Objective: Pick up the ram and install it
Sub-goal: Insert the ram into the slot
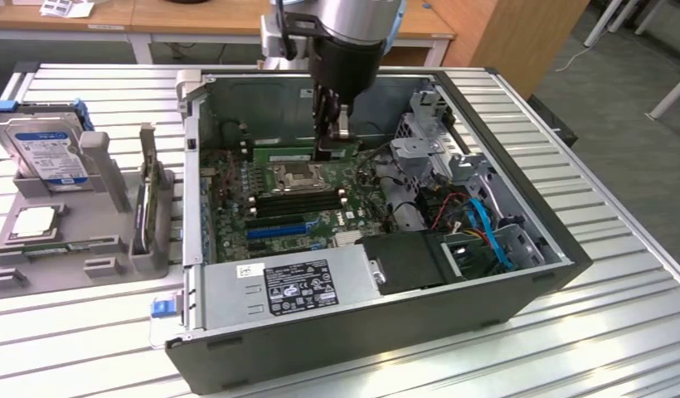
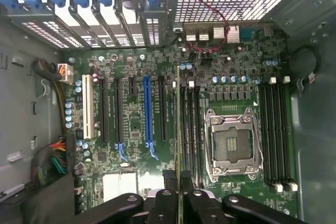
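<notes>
No writing can be read. The power supply [image 1: 301, 286] carries a black label with white print too small to make out. The drive [image 1: 47, 153], standing in a grey rack on the surface [image 1: 628, 249], has a blue-and-white label, also illegible.

The tool [image 1: 337, 143] reaches down into the open case [image 1: 429, 332], clenched on the ram [image 1: 284, 154], a thin green stick. In the wrist view the tool [image 2: 180, 195] has 1 finger on each side of the ram [image 2: 179, 129]. The ram is seen edge-on there, running along the black slots [image 2: 191, 124] just beside the socket [image 2: 231, 145] on the motherboard [image 2: 131, 61]. The ram is held above the slots, not in one.
</notes>
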